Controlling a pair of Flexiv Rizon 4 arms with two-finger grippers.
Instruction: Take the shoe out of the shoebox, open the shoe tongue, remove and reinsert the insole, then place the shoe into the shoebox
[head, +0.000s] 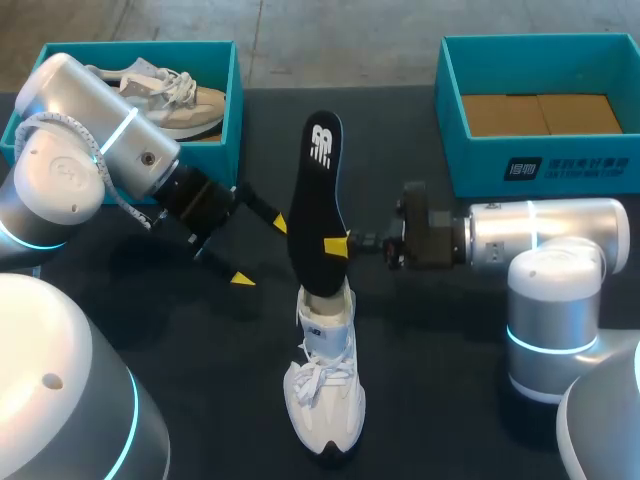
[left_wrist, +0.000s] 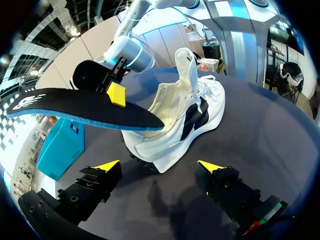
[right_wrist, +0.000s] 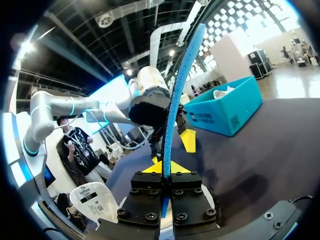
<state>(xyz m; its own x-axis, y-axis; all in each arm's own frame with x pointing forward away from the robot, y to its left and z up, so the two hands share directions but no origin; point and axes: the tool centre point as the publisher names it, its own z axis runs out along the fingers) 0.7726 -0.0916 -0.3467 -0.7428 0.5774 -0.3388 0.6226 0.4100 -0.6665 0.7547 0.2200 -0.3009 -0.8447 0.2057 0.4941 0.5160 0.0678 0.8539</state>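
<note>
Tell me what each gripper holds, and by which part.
Right gripper is shut on the black insole, pinching its faces below mid-length, near the end in the white shoe. Left gripper is open, holding nothing.

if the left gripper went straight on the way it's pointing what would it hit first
Most likely the white shoe, at its heel end, which sits straight ahead of the open jaws of the left gripper. The black insole runs just above that line, though depth is unclear.
</note>
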